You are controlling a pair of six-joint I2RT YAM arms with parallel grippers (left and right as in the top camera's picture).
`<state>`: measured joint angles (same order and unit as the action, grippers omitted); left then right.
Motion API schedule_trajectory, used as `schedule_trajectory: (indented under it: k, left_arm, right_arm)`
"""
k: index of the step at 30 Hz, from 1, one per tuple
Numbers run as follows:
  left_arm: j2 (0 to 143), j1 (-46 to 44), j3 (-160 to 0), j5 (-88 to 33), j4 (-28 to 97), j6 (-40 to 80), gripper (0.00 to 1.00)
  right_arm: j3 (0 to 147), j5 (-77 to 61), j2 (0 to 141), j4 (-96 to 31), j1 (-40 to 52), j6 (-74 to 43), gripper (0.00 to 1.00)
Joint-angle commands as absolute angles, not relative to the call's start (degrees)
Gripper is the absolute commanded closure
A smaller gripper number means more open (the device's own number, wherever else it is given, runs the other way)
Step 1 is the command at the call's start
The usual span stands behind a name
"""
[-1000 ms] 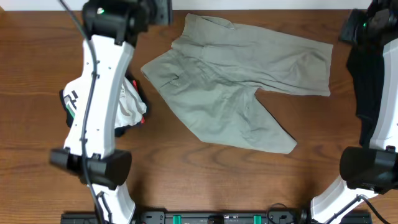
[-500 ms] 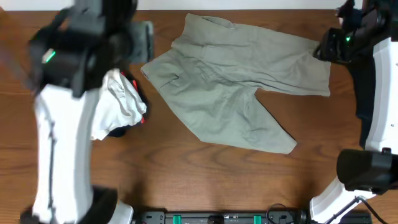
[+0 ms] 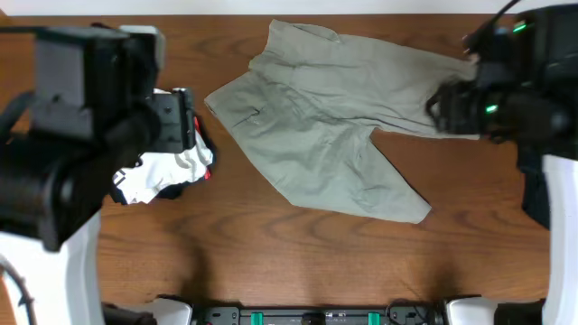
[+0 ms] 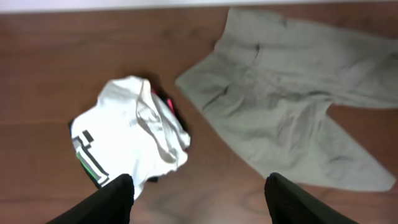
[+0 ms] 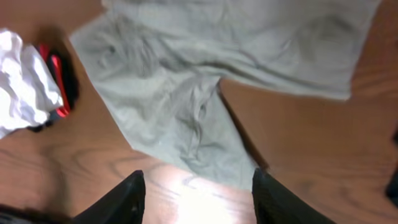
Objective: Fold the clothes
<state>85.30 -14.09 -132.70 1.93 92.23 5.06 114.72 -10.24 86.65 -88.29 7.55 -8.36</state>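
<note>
The pale grey-green shorts (image 3: 343, 117) lie spread flat at the table's middle and back, with the waistband to the left and the legs to the right. They also show in both wrist views (image 4: 286, 93) (image 5: 205, 68). Left of them a white top with green-black stripes (image 3: 167, 171) (image 4: 127, 134) lies crumpled on a black garment with red trim (image 4: 166, 102) (image 5: 62, 74). My left gripper (image 4: 200, 199) hangs high and open over bare wood between the top and the shorts. My right gripper (image 5: 199, 199) is open above the upper leg's end. Neither holds anything.
Both arms are raised close to the overhead camera and hide the table's left and right sides. The left arm (image 3: 81, 135) covers part of the white top. The right arm (image 3: 506, 99) covers the upper leg's end. A black base rail (image 3: 316, 316) runs along the front edge.
Both arms have risen toward the overhead camera. The left swung out to the left, and the right came in over the shorts' right end. The right jaws opened wider. The clothes lie as before.
</note>
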Motion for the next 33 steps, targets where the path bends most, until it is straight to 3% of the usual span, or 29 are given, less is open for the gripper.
schedule_trajectory:
  k: [1, 5, 11, 19, 28, 31, 33]
  left_arm:
    - [86.1, -14.1, -130.5, 2.6, 94.7, 5.0, 0.31]
    - [86.5, -14.1, -129.3, 2.7, 94.1, 4.9, 0.30]
    - [86.6, -14.1, -128.6, 2.7, 93.0, 4.9, 0.30]
    - [86.6, -14.1, -128.6, 2.7, 90.8, 4.9, 0.26]
    - [86.6, -14.1, -128.6, 2.7, 90.7, 5.0, 0.24]
    - [86.6, -14.1, -128.6, 2.7, 90.3, 4.9, 0.24]
    - [86.6, -14.1, -128.6, 2.7, 90.3, 4.9, 0.24]
  right_arm:
    - [103.1, -6.5, 88.4, -85.4, 11.4, -13.8, 0.45]
    - [88.1, -6.7, 88.4, -78.0, 14.0, -14.7, 0.44]
    - [70.4, -5.8, 88.4, -64.3, 19.6, -7.1, 0.38]
    - [55.6, 0.3, 88.4, -52.1, 27.4, -7.3, 0.34]
    - [44.8, 4.4, 88.4, -40.4, 28.6, -9.4, 0.32]
    - [44.2, 5.2, 88.4, -38.2, 28.5, -9.4, 0.42]
    - [44.3, 5.5, 88.4, -37.6, 28.4, -9.5, 0.72]
